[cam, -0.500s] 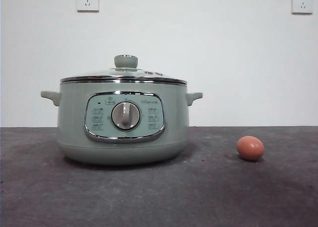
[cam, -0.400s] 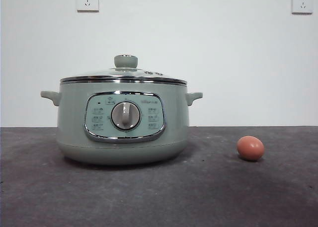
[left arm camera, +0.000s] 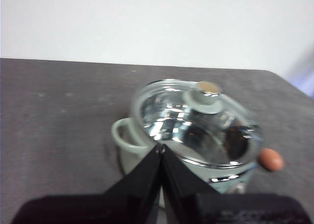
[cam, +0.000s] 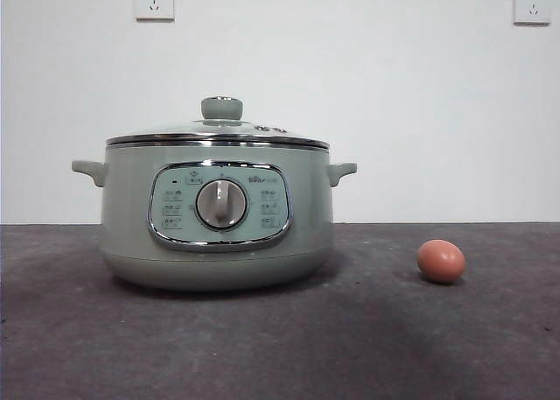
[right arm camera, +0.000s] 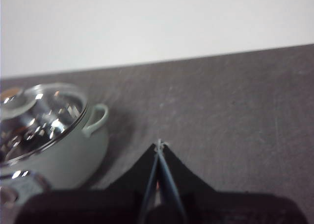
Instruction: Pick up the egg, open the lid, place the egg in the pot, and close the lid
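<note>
Both end effectors hang above the counter with nothing in them. On our left end effector we see the two black jaws pressed together to a point, held over the pot near one of its side handles. Our right end effector also has its jaws together, over bare counter beside the pot's other handle. From the front, neither arm shows. We see the pot standing upright with its dial panel facing the camera, and the lid sits closed on its rim, green knob on top. We find the egg lying on the counter, well apart from the pot.
</note>
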